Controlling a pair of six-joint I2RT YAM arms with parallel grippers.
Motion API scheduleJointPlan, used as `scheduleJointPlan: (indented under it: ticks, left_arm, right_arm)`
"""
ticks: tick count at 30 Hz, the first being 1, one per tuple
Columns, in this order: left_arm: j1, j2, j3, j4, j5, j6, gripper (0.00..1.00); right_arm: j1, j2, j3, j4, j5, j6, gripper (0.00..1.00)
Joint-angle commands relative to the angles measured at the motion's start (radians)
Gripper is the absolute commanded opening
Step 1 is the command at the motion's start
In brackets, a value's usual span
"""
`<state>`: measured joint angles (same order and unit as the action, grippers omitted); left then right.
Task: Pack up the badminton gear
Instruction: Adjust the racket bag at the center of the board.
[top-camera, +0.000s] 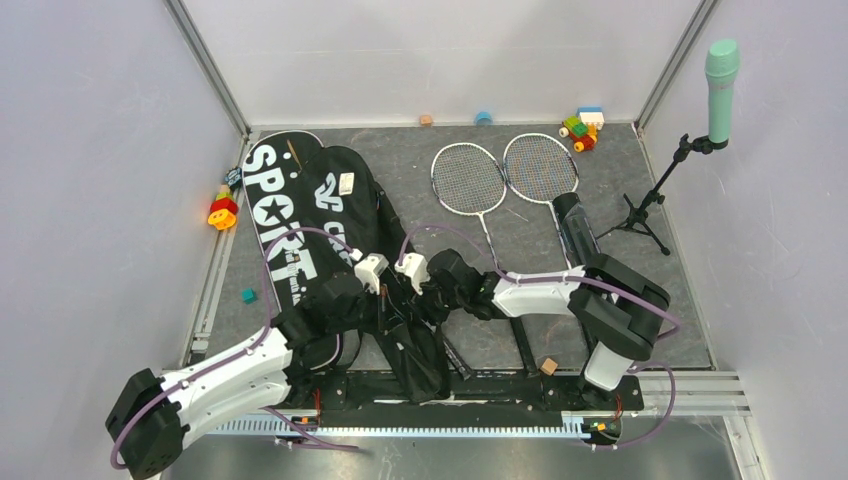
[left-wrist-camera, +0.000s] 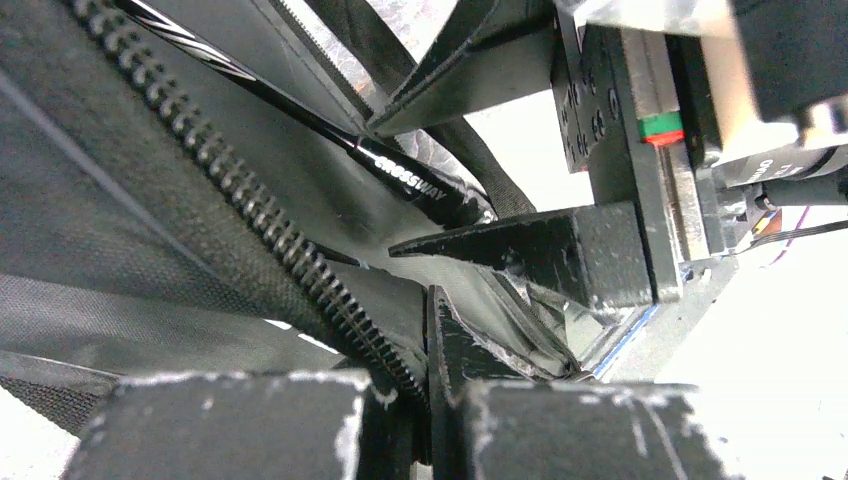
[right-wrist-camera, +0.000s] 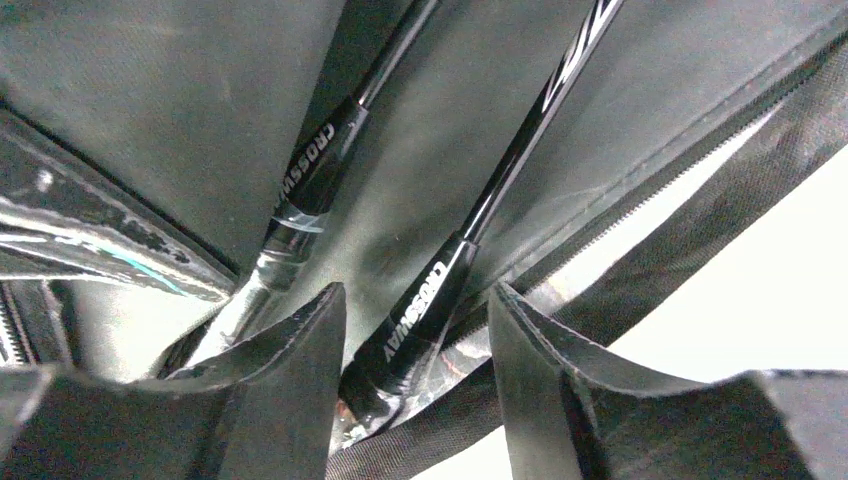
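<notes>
I judge the step in hand is loading rackets into the open racket bag (top-camera: 330, 200) at the desk's near-left side. The left gripper (left-wrist-camera: 432, 340) seems clenched on its zipper edge (left-wrist-camera: 250, 210), though the view is tight. The right gripper (right-wrist-camera: 415, 330) stands released around a racket handle (right-wrist-camera: 425, 300). The next move calls for sliding that handle deeper. Two rackets (top-camera: 500, 170) lie at the far edge of the grey desk (top-camera: 400, 150), between white walls (top-camera: 450, 60).
</notes>
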<state>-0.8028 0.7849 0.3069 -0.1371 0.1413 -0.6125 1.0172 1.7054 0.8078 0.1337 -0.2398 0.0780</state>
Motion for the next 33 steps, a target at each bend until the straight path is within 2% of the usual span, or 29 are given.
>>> scheduleJointPlan:
  ticks: [1, 2, 3, 6, 7, 17, 21, 25, 30, 32, 33]
  left_arm:
    - [-0.004, -0.025, 0.032, 0.053, -0.012, 0.028, 0.02]
    - [-0.003, -0.022, 0.033, 0.051, -0.017, 0.033, 0.02]
    - [-0.004, -0.019, 0.034, 0.049, -0.020, 0.036, 0.02]
    - [-0.004, 0.000, 0.031, 0.067, -0.002, 0.041, 0.02]
    - [-0.004, 0.011, 0.031, 0.076, 0.008, 0.041, 0.02]
    - [-0.004, 0.064, 0.009, 0.118, 0.128, 0.042, 0.02]
    - [-0.004, 0.072, -0.015, 0.183, 0.174, 0.026, 0.02]
    - [-0.004, 0.069, -0.055, 0.287, 0.246, -0.008, 0.02]
    - [-0.004, -0.045, -0.093, 0.296, 0.316, 0.000, 0.02]
    - [-0.005, -0.094, -0.081, 0.209, 0.242, 0.004, 0.02]
    - [-0.004, -0.120, -0.066, 0.148, 0.175, 0.010, 0.02]
  right_arm:
    - [0.026, -0.043, -0.052, -0.114, 0.080, 0.036, 0.53]
    - [0.032, -0.059, -0.060, -0.131, 0.096, 0.041, 0.49]
    - [0.039, -0.073, -0.062, -0.158, 0.107, 0.043, 0.40]
    - [0.050, -0.107, -0.057, -0.145, 0.107, 0.071, 0.02]
    - [0.049, -0.109, -0.046, -0.118, 0.105, 0.087, 0.00]
    - [0.036, -0.031, 0.106, 0.220, 0.096, 0.278, 0.00]
    - [-0.005, 0.013, 0.086, 0.443, 0.018, 0.416, 0.00]
    - [-0.031, 0.068, 0.004, 0.740, 0.073, 0.562, 0.00]
    - [-0.052, 0.088, -0.015, 0.863, 0.134, 0.511, 0.00]
    - [-0.069, 0.061, 0.005, 0.796, 0.081, 0.403, 0.00]
    - [-0.083, 0.042, 0.025, 0.698, 0.031, 0.299, 0.00]
